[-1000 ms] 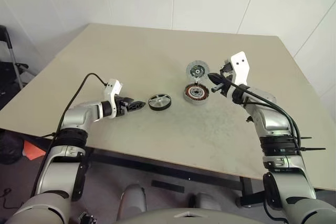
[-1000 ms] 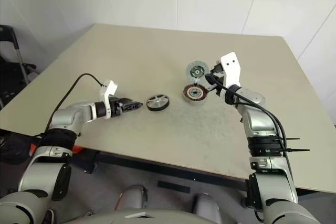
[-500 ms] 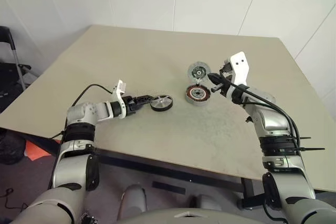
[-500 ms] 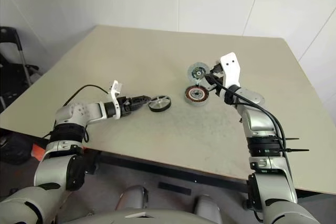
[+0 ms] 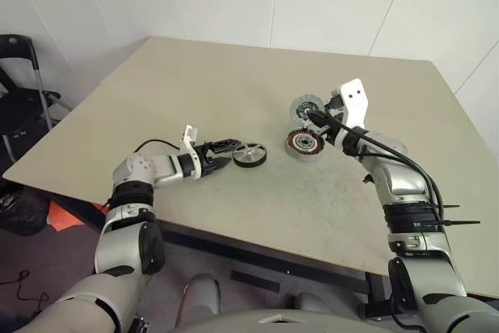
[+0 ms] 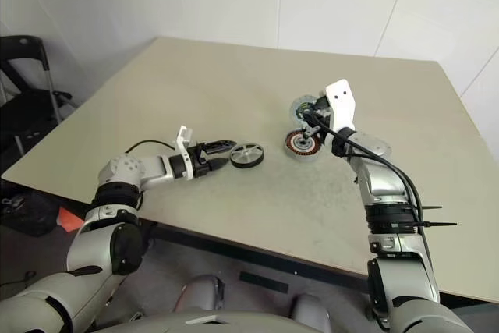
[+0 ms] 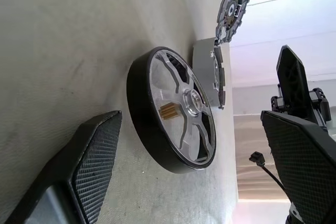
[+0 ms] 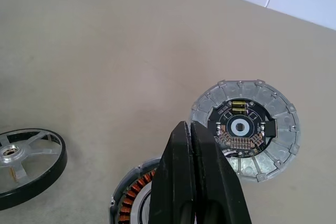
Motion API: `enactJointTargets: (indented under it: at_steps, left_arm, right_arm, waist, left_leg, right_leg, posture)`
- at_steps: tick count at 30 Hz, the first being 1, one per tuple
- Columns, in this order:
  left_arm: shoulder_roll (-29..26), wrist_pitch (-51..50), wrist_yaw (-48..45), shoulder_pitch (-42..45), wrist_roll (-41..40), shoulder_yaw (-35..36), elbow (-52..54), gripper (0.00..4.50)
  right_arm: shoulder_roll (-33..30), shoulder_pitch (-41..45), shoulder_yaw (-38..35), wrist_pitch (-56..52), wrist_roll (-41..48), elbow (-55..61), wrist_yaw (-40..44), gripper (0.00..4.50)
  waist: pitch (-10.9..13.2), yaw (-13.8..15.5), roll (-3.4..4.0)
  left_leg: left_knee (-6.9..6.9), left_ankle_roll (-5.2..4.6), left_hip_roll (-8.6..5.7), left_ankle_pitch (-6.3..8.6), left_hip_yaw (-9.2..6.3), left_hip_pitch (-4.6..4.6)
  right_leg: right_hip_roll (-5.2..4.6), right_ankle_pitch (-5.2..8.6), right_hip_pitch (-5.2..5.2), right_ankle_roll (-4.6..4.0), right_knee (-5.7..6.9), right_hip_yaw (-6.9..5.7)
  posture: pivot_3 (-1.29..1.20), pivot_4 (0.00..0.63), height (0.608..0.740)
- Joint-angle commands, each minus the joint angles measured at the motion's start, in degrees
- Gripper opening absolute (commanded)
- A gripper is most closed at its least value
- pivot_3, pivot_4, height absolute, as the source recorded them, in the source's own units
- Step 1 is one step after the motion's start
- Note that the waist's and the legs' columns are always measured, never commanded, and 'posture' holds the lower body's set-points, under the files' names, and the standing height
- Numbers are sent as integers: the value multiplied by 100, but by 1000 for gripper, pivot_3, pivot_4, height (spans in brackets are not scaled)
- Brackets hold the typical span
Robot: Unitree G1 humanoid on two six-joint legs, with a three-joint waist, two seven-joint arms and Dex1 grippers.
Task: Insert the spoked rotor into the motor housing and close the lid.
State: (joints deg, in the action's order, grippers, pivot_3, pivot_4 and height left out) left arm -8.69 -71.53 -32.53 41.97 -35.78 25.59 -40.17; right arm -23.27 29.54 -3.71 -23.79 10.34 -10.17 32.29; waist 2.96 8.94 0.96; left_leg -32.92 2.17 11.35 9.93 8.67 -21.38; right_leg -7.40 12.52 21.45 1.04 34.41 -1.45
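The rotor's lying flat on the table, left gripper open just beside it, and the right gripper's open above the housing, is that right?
Not quite: the right gripper is shut, fingers pressed together, as the right wrist view shows. The spoked rotor does lie flat, the open left gripper beside it, and the motor housing sits below the right gripper.

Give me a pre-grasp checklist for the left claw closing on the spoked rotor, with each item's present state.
1. Left claw open: ok.
2. Spoked rotor flat on the table, spokes up: ok.
3. Rotor between the left fingers: not ok; it lies just past the tips.
4. Motor housing windings exposed, ready to receive: ok.
5. Lid off the housing, standing behind it: ok.
6. Right claw shut, holding nothing, above the housing: ok.
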Motion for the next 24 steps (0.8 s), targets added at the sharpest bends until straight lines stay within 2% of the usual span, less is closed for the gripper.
enactJointTargets:
  at_steps: [1,11,14,20,24]
  left_arm:
    - [430,-393,137,-93,-37,-197,-435,4500]
    - [592,160,172,219,14,-21,-1149,4500]
    - [590,309,134,308,33,-25,-1293,3853]
    - [571,355,-57,360,94,-162,-1364,1796]
    - [567,372,-234,352,153,-329,-1283,1796]
  right_arm:
    - [6,45,6,126,23,260,-33,25]
    - [8,18,7,163,10,257,-49,25]
    - [-17,44,-28,177,15,239,-63,0]
    - [-76,87,-131,207,27,254,-161,0]
    - [-142,146,-249,257,44,233,-275,0]
  waist:
    - [0,3,0]
    - [-1,34,2]
    - [0,47,1]
    - [1,29,-1]
    - [0,36,0]
  left_leg:
    - [0,0,-1,0,-1,0]
    - [17,-1,-10,0,-12,1]
    - [17,-5,-32,1,-12,0]
    - [19,-10,-43,3,-12,-16]
    - [26,-9,-38,0,-17,-18]
  right_leg:
    - [-1,1,-3,2,-3,-1]
    - [0,2,-45,5,-61,-4]
    - [-4,2,-54,5,-70,0]
    - [-7,4,-43,9,-79,0]
    - [-5,8,-40,16,-76,0]
  posture:
    - [0,0,740]
    - [0,0,740]
    - [0,0,740]
    - [0,0,740]
    - [0,0,740]
